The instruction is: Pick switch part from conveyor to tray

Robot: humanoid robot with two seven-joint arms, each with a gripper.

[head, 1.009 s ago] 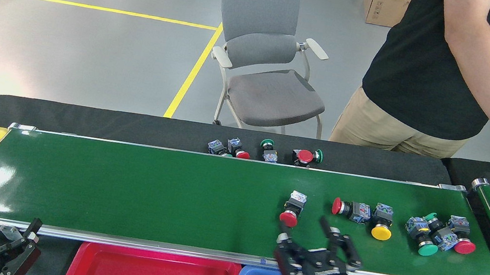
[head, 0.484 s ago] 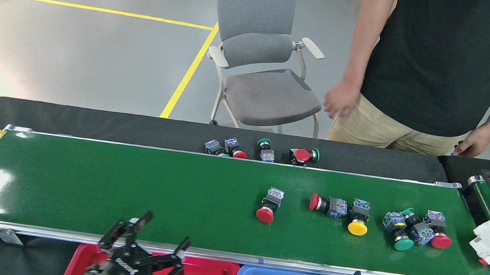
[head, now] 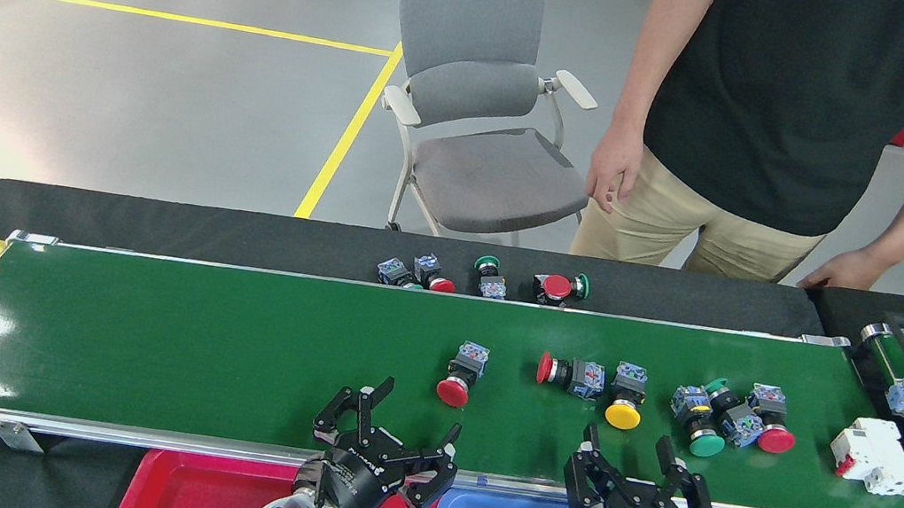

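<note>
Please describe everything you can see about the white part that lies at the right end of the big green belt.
The white part is a blocky, stepped body that looks like moulded plastic, with small dark openings on its right half and a small red piece on its left end. It lies flat on the conveyor, near the right end, turned slightly askew to the rails. It is apart from the cluster of push-button switches to its left. Nothing touches it but the belt; neither pincer is near it.
</note>
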